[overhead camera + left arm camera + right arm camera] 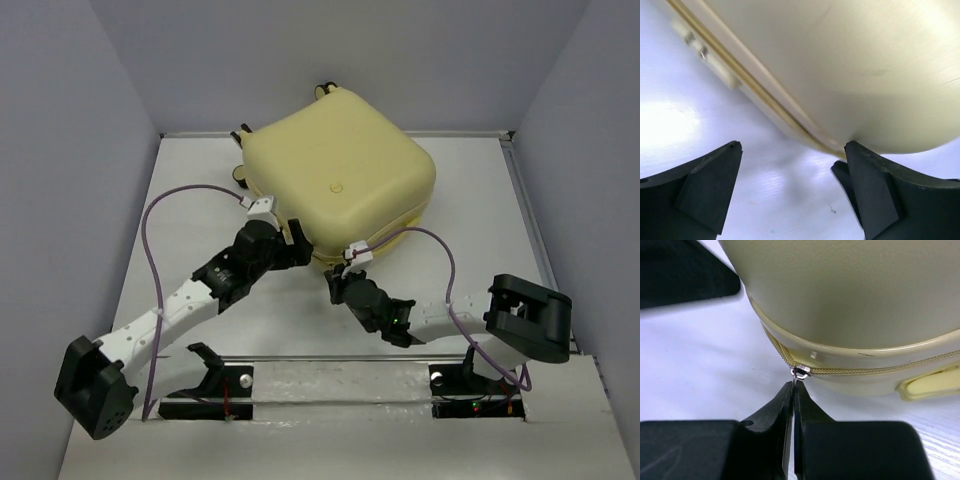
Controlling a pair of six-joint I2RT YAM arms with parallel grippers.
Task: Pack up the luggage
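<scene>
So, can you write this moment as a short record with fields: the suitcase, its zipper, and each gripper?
luggage: pale yellow, lid down, lying flat on the table
zipper pull: on the side seam facing the arms
left gripper: open, at the near-left corner of the shell, holding nothing
right gripper: shut on the zipper pull, fingers low over the table

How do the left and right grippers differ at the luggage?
The left gripper stands wide open, holding nothing; the right gripper is shut on the zipper pull. The left gripper is at the luggage's left edge, the right gripper at its near corner. Both are black, close to it.
</scene>
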